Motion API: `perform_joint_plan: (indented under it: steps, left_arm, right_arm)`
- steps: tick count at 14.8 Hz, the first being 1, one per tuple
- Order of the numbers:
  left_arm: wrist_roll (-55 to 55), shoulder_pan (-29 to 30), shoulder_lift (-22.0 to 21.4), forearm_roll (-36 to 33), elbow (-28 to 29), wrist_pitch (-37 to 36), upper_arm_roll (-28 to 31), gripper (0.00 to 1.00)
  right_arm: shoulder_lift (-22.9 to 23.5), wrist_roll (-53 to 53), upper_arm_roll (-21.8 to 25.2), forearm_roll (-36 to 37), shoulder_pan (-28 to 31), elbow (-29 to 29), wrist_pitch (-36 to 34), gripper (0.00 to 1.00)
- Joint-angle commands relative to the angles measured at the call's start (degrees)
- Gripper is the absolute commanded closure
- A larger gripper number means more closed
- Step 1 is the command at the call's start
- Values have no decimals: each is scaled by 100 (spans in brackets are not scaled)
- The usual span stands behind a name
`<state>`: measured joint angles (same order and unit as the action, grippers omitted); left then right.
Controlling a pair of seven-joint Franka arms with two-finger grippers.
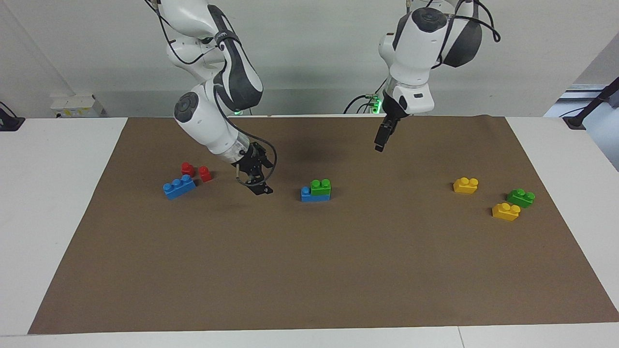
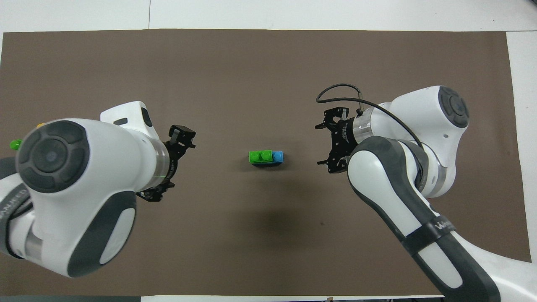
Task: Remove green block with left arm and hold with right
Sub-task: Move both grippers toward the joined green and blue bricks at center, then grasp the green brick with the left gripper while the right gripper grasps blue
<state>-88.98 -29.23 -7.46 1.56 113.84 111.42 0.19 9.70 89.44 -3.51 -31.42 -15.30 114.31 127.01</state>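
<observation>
The green block [image 1: 320, 186] sits on top of a blue brick [image 1: 306, 194] in the middle of the brown mat; the pair also shows in the overhead view, green block [image 2: 260, 156] and blue brick [image 2: 277, 156]. My right gripper [image 1: 261, 188] hangs low over the mat beside this pair, toward the right arm's end, apart from it. My left gripper [image 1: 381, 141] is raised over the mat, about as near to the robots as the pair and toward the left arm's end. Neither gripper holds anything.
A blue three-stud brick [image 1: 179, 187] and two red pieces [image 1: 187, 168] lie toward the right arm's end. Two yellow bricks [image 1: 465, 185] [image 1: 506, 211] and a darker green brick [image 1: 521, 197] lie toward the left arm's end. The brown mat [image 1: 309, 280] covers the white table.
</observation>
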Motion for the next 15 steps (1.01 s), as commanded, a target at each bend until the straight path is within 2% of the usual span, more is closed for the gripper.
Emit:
perform_joint_plan:
  steps: [1, 5, 8, 15]
  left_arm:
    - [-1573, -512, 349, 55, 156, 546, 95, 0]
    - [-3034, -777, 885, 46, 95, 1091, 104, 0]
    - [-4045, -961, 1447, -16, -133, 1479, 112, 0]
    - [-4795, -997, 1748, -86, -327, 1787, 113, 0]
  right_arm:
    - [242, 56, -1, -145, -184, 91, 429, 3]
    - [559, 21, -1, -189, -473, 82, 851, 3]
    - [726, -14, -10, -321, -632, 82, 1115, 3]
    - [1025, -14, -10, -549, -1054, 82, 1642, 3]
